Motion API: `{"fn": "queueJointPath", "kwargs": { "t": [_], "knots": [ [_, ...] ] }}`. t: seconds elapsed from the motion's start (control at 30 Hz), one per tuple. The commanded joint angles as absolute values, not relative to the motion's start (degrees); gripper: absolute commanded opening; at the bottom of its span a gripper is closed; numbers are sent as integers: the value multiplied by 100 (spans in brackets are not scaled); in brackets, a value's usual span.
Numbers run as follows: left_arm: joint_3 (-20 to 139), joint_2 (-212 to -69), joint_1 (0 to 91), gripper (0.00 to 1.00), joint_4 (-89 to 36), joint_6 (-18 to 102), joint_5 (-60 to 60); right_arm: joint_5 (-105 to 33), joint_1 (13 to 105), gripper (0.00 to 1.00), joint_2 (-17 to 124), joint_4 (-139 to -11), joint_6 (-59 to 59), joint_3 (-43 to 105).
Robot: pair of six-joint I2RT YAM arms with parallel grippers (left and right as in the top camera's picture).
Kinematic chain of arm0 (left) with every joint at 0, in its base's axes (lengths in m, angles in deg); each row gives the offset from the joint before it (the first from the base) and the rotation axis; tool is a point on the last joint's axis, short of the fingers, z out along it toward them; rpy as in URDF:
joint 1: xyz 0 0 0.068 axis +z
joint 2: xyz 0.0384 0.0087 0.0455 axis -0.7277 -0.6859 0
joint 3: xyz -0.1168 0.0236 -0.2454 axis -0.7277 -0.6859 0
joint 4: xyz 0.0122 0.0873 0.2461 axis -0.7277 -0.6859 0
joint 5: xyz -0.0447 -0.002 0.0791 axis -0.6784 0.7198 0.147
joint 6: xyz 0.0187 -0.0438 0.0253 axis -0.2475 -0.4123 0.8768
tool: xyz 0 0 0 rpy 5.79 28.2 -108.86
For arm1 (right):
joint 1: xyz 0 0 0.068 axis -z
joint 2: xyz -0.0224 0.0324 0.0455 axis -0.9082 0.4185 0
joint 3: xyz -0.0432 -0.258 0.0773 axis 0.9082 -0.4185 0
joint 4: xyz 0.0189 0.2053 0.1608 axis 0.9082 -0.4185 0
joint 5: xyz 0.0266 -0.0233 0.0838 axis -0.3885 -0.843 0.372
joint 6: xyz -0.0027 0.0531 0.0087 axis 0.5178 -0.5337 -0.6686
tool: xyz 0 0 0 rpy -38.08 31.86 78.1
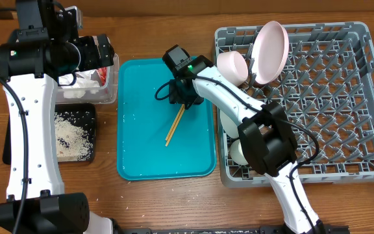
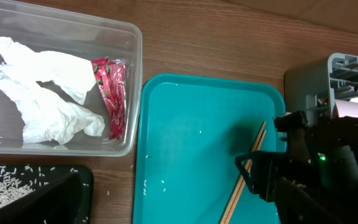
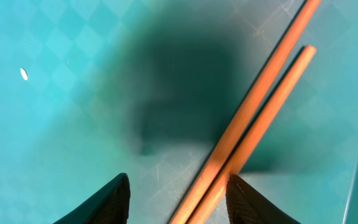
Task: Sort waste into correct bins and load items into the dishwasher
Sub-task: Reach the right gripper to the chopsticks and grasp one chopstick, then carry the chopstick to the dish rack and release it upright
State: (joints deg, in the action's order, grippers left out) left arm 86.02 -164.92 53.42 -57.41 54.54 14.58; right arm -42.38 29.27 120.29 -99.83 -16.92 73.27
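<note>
Left of the teal tray [image 1: 135, 149], one clear tub [image 2: 135, 74] holds one napkin [image 2: 42, 93] and one wrapper [image 2: 112, 93]; the left claw [image 1: 96, 55] hangs over it, spread wide, empty. One black tray [image 1: 93, 130] of rice [image 1: 70, 136] sits there too. On the teal tray, two chopsticks [image 1: 174, 127] lie together, its left half open; the right claw [image 3: 179, 199] straddles them, jaws apart, unclamped. Right of the teal tray, one rack [image 1: 369, 97] holds one pink plate [image 1: 269, 52], one pink bowl [image 1: 232, 65] and white dishes

Smooth wooden chopsticks [image 3: 248, 106]; glossy teal plastic tray [image 1: 141, 130]; crumpled paper napkin [image 2: 42, 93].
</note>
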Motion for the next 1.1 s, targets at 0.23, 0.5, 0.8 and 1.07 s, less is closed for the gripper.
{"fn": "queueJointPath", "kwargs": {
  "t": [0.23, 0.5, 0.8, 1.07],
  "knots": [
    [8648, -16512, 5300, 100, -5719, 5515, 1489, -4264, 2960, 51, 12053, -9726, -1937, 7246],
    [8648, -16512, 5300, 100, -5719, 5515, 1489, -4231, 2964, 51, 12306, -9828, -2260, 7246],
    [8648, -16512, 5300, 100, -5717, 5515, 1489, -3890, 2964, 4, 12477, -9922, -2300, 7246],
    [8648, -16512, 5300, 100, -5719, 5515, 1489, -3849, 3200, 4, 12136, -10598, -1581, 8385]
  ]
}}
